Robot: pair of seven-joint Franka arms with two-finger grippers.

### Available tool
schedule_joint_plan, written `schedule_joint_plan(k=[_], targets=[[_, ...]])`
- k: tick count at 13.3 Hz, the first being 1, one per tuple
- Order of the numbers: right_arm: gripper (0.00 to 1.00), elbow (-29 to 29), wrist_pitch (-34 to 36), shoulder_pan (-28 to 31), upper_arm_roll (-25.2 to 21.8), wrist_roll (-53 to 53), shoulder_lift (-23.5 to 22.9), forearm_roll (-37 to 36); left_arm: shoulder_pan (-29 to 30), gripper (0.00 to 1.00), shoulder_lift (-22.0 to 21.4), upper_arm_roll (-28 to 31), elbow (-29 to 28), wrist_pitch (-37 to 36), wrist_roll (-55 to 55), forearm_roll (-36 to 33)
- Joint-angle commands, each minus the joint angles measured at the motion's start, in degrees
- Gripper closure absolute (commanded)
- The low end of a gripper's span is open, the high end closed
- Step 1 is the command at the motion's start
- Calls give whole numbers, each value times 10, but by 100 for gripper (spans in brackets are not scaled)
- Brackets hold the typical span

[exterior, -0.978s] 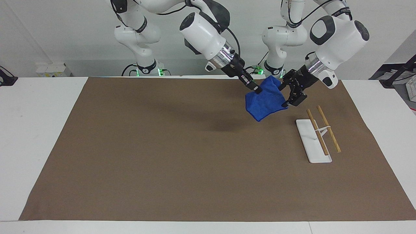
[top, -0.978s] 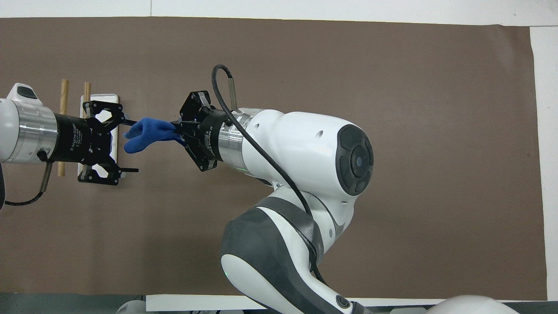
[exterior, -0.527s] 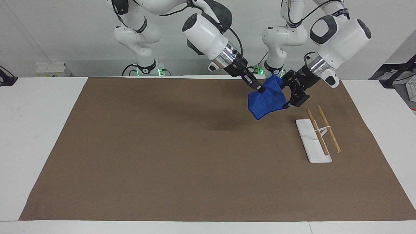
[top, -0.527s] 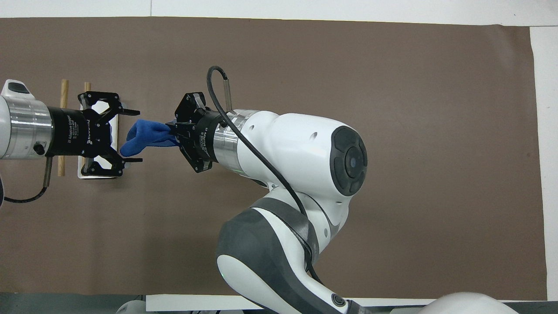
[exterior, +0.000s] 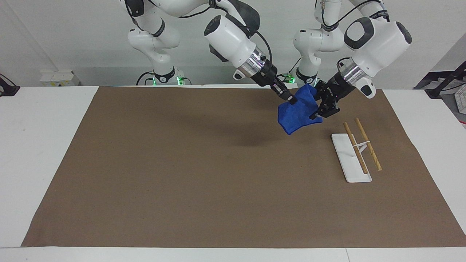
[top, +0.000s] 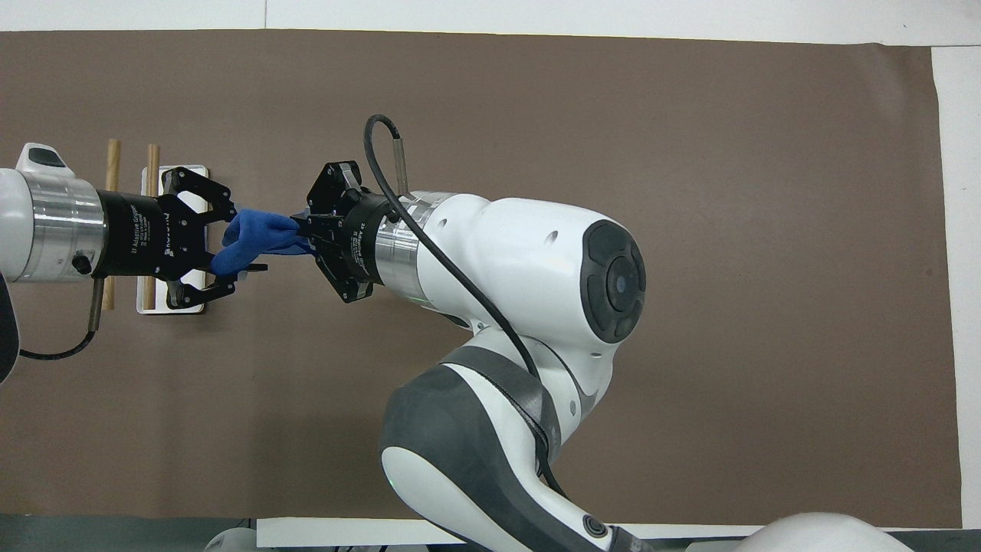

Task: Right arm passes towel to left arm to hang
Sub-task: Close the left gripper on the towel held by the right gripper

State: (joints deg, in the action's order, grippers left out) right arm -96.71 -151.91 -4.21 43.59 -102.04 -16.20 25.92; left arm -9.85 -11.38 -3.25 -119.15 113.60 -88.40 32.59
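Our right hand (exterior: 290, 100) stays clamped on the blue towel (exterior: 297, 112), held in the air over the brown mat (exterior: 204, 171) near the white rack (exterior: 351, 157). Our left hand (top: 237, 254), lettered "Adaptive Gripper", stood wide a second ago; now its fingers are closing around the towel's other end.

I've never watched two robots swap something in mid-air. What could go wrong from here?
1. The towel hangs between both arms, pinched at one edge by the right gripper. If it lets go before the left gripper has a firm hold, the towel may drop onto the mat.
2. If both hold and pull apart, the cloth may stretch or slip.
3. The rack stands close by; the left arm could knock it.
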Motion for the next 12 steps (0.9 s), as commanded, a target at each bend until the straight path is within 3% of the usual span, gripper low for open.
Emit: schedule_joint_plan(k=[1,6,7,10,12], targets=[[100,10,-1,2,7,-3,-9,3,-5,94,-8,4,-14,17,-2,6],[100,10,2,3,6,-1,-9,3,-5,99,-8,4,-13,18,-1,6],[94,10,4,4,6,1,-8,2,-6,99,-7,4,-10,19,2,5],[48,10,13,9,5,3,-7,2,-10,99,-1,4,-7,29,9,0],[41,10,13,8,4,4,-6,2,-10,99,0,4,-5,34,22,0]])
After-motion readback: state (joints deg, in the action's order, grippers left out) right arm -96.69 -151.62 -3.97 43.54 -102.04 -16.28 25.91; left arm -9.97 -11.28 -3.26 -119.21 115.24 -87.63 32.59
